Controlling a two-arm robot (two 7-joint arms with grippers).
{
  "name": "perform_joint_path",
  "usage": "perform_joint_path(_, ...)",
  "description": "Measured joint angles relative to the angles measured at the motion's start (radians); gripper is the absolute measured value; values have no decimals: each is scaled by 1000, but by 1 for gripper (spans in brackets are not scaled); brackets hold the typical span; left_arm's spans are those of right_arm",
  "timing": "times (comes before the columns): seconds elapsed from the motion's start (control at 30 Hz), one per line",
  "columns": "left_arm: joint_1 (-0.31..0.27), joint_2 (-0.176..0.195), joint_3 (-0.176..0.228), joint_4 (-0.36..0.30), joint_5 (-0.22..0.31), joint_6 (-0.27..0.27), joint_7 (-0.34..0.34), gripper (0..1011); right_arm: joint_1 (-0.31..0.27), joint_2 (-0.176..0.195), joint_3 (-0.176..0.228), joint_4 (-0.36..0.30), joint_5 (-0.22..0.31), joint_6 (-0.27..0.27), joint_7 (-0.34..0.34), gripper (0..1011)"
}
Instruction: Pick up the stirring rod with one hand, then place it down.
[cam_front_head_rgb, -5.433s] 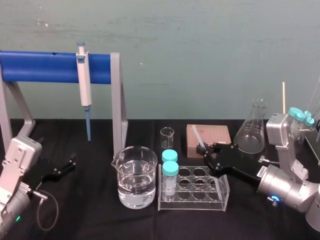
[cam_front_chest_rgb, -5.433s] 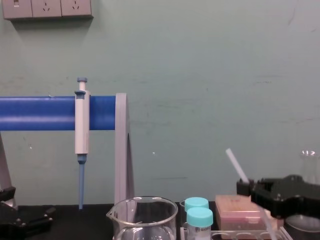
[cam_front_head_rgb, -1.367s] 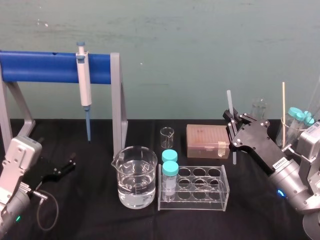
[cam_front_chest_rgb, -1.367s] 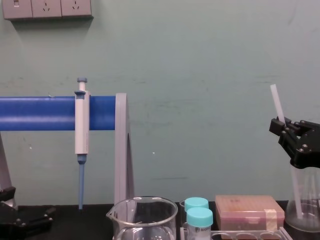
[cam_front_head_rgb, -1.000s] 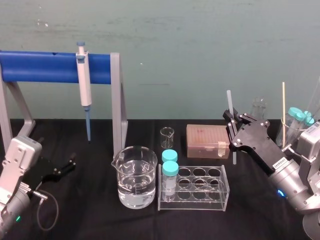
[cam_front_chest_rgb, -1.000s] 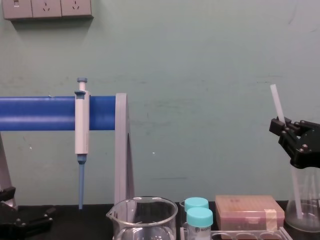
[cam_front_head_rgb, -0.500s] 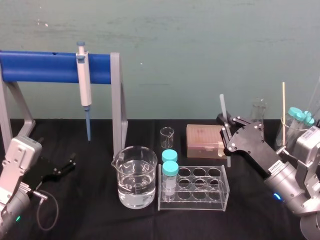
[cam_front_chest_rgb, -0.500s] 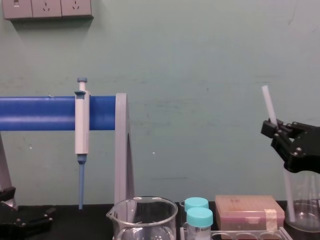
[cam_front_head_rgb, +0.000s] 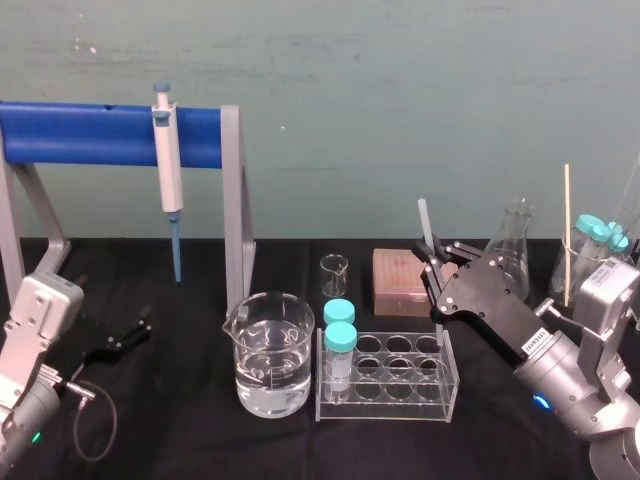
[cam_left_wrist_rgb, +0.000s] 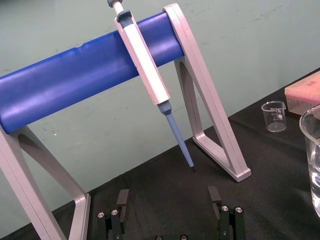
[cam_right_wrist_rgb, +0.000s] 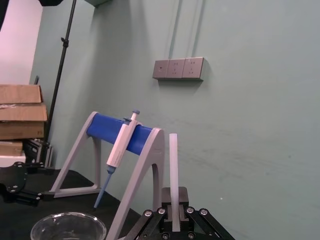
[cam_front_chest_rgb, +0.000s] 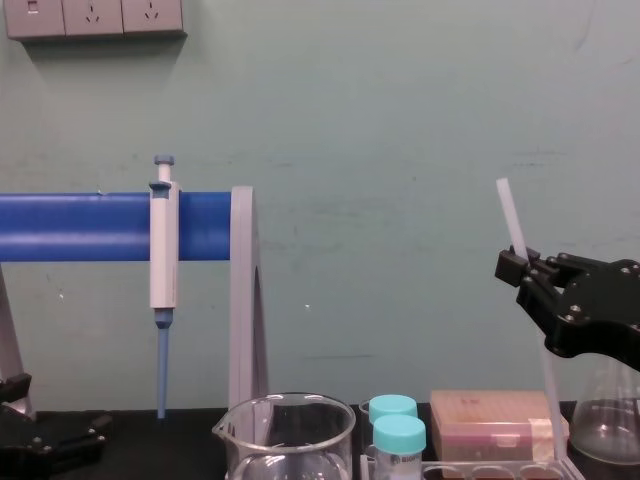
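Stirring rod (cam_front_head_rgb: 426, 228): translucent white, straight, held above the surface (cam_front_head_rgb: 190, 430) by right hand (cam_front_head_rgb: 433, 270), fingers clamped mid-rod. Head view shows lower end at the tube rack (cam_front_head_rgb: 385, 400); chest view shows a slight tilt. Left hand (cam_front_head_rgb: 128, 335) parked, fingers apart.

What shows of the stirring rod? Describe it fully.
The stirring rod is a thin, straight, translucent-white stick, like plastic or glass. The right gripper is shut on its middle, holding it near upright, top tilted toward the robot's left. Its lower end hangs by the right end of the test-tube rack; contact there is unclear.
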Motion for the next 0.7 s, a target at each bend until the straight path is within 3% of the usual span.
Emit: perform_joint_path(0.7, 0, 0, 0, 0, 0, 0, 0, 1000, 4, -2, -14, 5, 31, 50, 40, 72)
